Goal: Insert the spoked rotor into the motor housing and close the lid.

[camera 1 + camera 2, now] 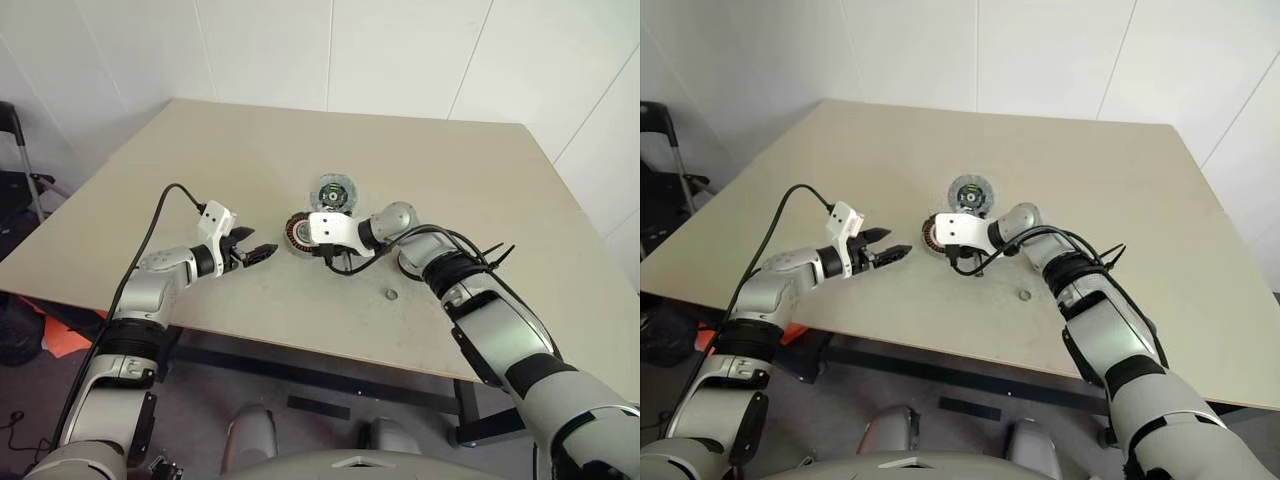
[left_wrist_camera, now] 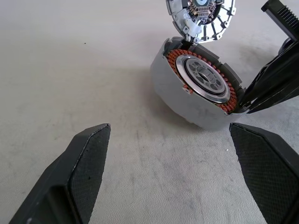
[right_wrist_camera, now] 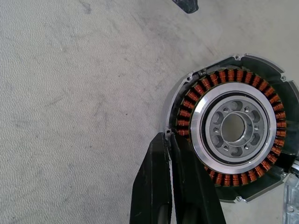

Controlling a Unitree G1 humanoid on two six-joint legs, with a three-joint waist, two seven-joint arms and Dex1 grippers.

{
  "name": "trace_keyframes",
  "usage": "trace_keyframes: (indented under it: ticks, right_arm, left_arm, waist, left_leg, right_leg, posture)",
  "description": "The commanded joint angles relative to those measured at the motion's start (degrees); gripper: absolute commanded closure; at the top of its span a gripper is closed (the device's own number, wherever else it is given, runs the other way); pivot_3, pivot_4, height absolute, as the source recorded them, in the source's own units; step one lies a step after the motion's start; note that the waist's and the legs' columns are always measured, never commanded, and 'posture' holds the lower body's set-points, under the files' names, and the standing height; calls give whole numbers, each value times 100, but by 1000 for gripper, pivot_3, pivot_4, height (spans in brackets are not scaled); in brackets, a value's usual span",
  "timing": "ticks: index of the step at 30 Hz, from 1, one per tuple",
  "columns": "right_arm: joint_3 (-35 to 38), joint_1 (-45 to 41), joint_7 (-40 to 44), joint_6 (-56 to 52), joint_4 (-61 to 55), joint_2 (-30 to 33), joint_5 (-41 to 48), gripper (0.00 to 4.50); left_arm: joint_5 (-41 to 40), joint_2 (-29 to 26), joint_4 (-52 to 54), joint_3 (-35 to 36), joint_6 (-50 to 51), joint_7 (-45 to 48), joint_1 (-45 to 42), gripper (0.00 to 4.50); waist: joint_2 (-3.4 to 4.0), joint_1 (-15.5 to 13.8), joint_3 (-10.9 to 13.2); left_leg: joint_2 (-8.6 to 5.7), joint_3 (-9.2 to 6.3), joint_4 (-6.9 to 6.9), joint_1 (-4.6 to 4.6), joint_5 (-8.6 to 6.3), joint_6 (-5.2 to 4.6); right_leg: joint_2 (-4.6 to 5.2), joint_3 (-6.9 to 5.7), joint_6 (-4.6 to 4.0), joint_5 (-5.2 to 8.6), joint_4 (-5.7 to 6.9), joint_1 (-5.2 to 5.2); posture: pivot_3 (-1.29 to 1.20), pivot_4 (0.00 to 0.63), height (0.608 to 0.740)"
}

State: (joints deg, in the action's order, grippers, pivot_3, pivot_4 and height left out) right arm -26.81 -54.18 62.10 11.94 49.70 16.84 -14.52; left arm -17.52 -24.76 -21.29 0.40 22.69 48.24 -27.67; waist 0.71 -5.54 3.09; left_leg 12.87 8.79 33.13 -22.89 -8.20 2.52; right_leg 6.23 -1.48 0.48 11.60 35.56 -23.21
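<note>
Motor housing (image 3: pixel 232 128) sits mid-table, tipped up on its edge, rotor not yet seated inside the copper windings. Right gripper (image 3: pixel 169 140) is pinched closed on the housing's rim, probably steadying it. Lid (image 2: pixel 202 18) lies just behind, toward the far edge, not yet closed. Left gripper (image 2: pixel 170 135) is held wide open nearby, empty.

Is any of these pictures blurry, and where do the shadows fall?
Left wrist view: the motor housing is sharp, with a soft shadow on the table beside it; the near fingers look slightly soft. Right wrist view: the copper windings are crisp, no glare.
</note>
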Motion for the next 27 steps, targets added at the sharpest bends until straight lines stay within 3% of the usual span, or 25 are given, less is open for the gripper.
trace_keyframes:
  ticks: [1, 14, 27]
  right_arm:
    - [81, 88, 34, -90, -371, 188, -45, 4476]
    - [167, 470, 498, -756, -2357, 1093, -18, 4476]
    - [49, 917, 655, -935, -3052, 1739, -244, 4476]
  left_arm:
    - [16, 4, 13, 85, -161, -8, -190, 168]
    - [79, 74, -159, 47, -279, 24, -246, 168]
    - [141, 101, -335, 27, -372, 94, -346, 168]
  waist:
    - [0, -3, 0]
    - [-3, -11, 2]
    - [-4, -19, 3]
  left_leg:
    - [1, 0, 0, -1, 0, 0]
    - [2, 0, -1, -14, 0, -1]
    - [1, 0, -1, -15, 0, -1]
  right_leg:
    - [0, -1, 0, 0, 0, 0]
    - [-1, -2, 0, 0, -12, -5]
    - [0, -1, 0, 0, -13, -7]
  posture:
    - [0, 0, 740]
    - [0, 0, 740]
    - [0, 0, 740]
